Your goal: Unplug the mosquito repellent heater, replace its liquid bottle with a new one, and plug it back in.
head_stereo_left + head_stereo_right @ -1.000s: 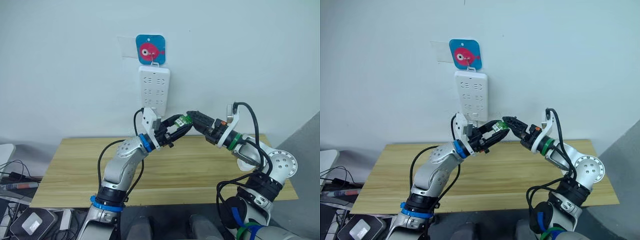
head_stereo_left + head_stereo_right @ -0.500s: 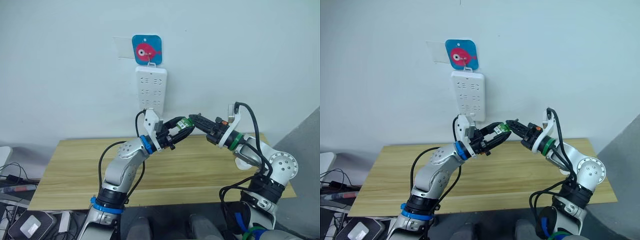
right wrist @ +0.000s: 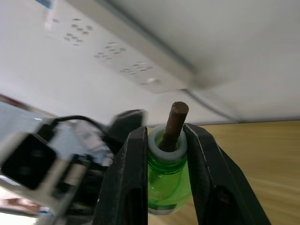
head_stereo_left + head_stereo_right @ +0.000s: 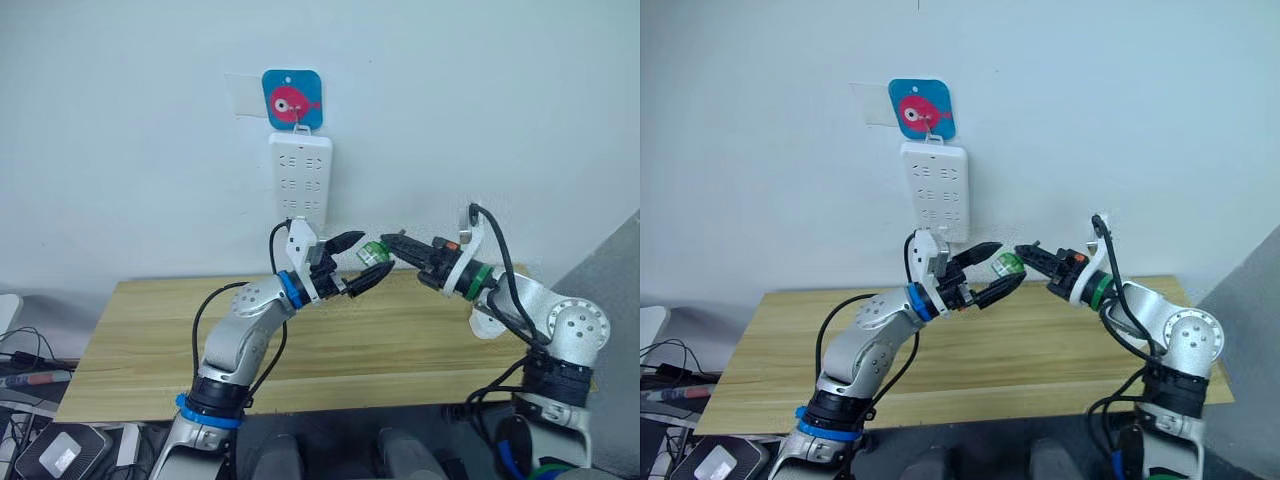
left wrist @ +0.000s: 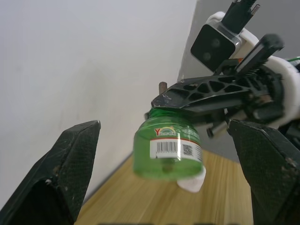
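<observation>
The liquid bottle [image 4: 372, 252], small, green and translucent with a dark wick [image 3: 178, 115] and no cap, hangs in the air above the wooden table [image 4: 150, 330]. My right gripper [image 4: 388, 241] is shut on its neck, just below the wick, with one finger [image 3: 129, 173] on each side. My left gripper [image 4: 1011, 262] stands open around the bottle's body [image 5: 168, 150], its fingers [image 5: 70, 164] well apart from it. The mosquito repellent heater lies on the table at the right, partly behind my right arm, and the new bottle is out of view.
A long white power strip [image 4: 300, 175] hangs on the wall under a blue square hook with a pink fish [image 4: 294, 98], directly behind and above the grippers. Cables and a device [image 4: 60, 445] lie on the floor at lower left.
My left gripper has opened and let go of the bottle. My right gripper has shut on the bottle's neck. The camera has shifted a little.
</observation>
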Motion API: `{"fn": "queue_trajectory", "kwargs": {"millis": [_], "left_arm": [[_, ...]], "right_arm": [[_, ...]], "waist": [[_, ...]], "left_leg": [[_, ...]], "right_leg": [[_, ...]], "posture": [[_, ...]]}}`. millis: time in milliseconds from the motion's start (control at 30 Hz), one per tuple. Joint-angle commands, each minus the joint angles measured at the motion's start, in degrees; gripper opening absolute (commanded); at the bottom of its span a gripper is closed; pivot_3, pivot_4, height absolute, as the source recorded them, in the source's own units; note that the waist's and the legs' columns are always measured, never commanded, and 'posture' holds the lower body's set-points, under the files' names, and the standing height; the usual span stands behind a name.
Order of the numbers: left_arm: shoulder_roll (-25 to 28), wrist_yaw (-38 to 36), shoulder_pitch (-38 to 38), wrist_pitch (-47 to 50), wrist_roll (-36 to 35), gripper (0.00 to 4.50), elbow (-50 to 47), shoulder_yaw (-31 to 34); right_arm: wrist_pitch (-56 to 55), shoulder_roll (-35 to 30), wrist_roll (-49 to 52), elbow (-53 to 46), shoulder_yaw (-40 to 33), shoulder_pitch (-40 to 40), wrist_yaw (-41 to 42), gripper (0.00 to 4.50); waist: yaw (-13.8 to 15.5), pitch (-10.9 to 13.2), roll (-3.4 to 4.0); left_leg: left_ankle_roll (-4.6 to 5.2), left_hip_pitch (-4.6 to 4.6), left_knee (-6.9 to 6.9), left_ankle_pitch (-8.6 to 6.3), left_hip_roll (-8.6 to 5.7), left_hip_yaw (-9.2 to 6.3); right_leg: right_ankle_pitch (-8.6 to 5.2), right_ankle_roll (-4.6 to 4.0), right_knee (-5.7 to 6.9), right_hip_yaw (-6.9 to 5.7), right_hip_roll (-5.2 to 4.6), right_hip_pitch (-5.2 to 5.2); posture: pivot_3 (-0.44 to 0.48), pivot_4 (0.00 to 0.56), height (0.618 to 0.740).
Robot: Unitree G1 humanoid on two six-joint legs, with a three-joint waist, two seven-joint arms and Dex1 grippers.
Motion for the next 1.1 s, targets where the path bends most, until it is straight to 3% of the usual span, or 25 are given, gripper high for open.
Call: {"fn": "queue_trajectory", "kwargs": {"millis": [33,200,400,633,1100], "left_arm": [[1.64,-1.49,0.79,0.53,-1.28,4.50,-3.08,1.19],[3.18,-1.59,1.75,-0.04,0.17,4.50,-3.81,0.91],[3.84,-2.42,3.10,-0.89,2.77,4.50,-5.20,-2.50],[6.90,-4.43,4.97,-0.46,4.35,4.50,-7.54,-4.95],[8.25,-5.35,5.62,-1.15,5.93,4.50,-7.56,-5.93]], "right_arm": [[-13.44,-6.08,-17.14,-3.64,10.33,2.82,12.40,0.76],[-49.33,-14.09,-52.64,7.69,28.21,7.27,21.19,0.76],[-71.50,-8.32,-65.81,30.18,27.80,5.75,17.03,0.76],[-79.10,-3.93,-69.36,46.04,25.29,4.19,16.54,0.76],[-82.69,-0.54,-72.45,56.36,22.01,1.61,15.60,0.76]], "waist": [[0.06,0.00,0.00],[0.15,0.02,-0.04],[0.21,0.05,-0.08],[0.26,0.05,-0.08],[0.24,0.05,-0.08]], "left_leg": [[0.00,0.00,0.00,0.00,0.00,0.00],[-0.01,0.02,0.01,0.00,0.00,0.05],[-0.02,0.07,0.01,0.01,0.00,0.09],[-0.02,0.21,0.00,0.01,-0.01,0.07],[-0.02,0.29,0.00,0.01,-0.01,0.07]], "right_leg": [[0.00,0.00,0.00,0.01,0.00,-0.01],[-0.02,0.03,-0.03,0.02,-0.02,-0.02],[0.12,-0.21,0.01,0.07,-0.03,0.02],[0.14,-0.24,0.04,0.07,-0.05,0.15],[0.14,-0.24,0.07,0.08,-0.05,0.21]], "posture": [[-0.036,0.106,0.740],[-0.034,0.102,0.740],[-0.021,0.100,0.740],[-0.010,0.100,0.740],[-0.010,0.106,0.740]]}}
